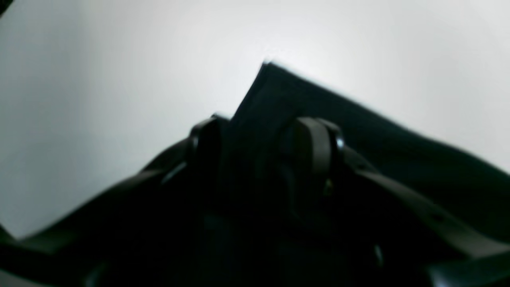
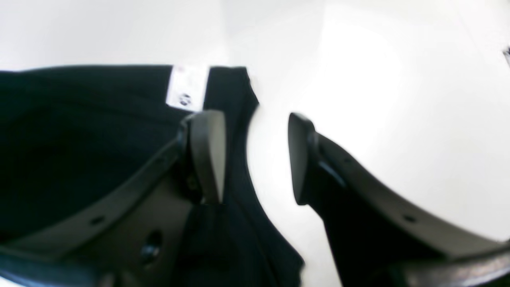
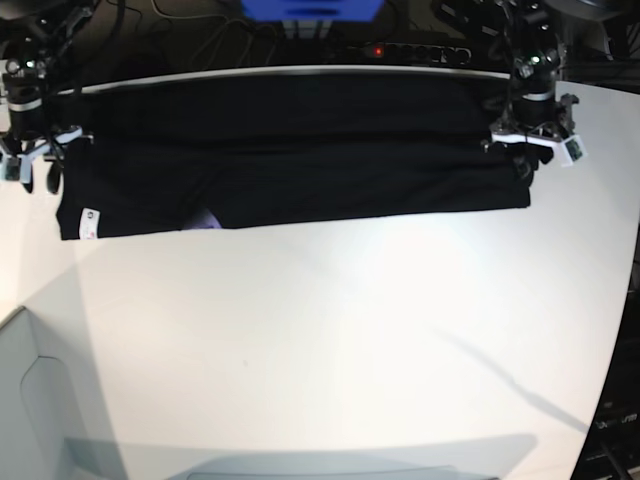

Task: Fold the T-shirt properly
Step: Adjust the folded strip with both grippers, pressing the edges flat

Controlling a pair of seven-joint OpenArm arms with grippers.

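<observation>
The black T-shirt (image 3: 300, 150) lies as a long folded band across the far part of the white table (image 3: 350, 340). Its white tag (image 3: 88, 222) sits at the near left corner, with a bit of purple print (image 3: 205, 218) peeking from the near edge. My right gripper (image 2: 253, 157) is open at the shirt's left end. One finger (image 2: 207, 155) is over the cloth near the tag (image 2: 187, 87), the other over bare table. My left gripper (image 1: 261, 139) stands open astride the shirt's right corner (image 1: 279, 91), with its fingers apart on either side of the fold. In the base view the grippers (image 3: 527, 165) (image 3: 38, 172) sit at the two ends.
Beyond the table's far edge are cables, a power strip (image 3: 410, 50) with a red light and a blue object (image 3: 310, 8). A pale panel (image 3: 30, 400) rises at the near left corner. The table's right edge (image 3: 630, 300) curves inward.
</observation>
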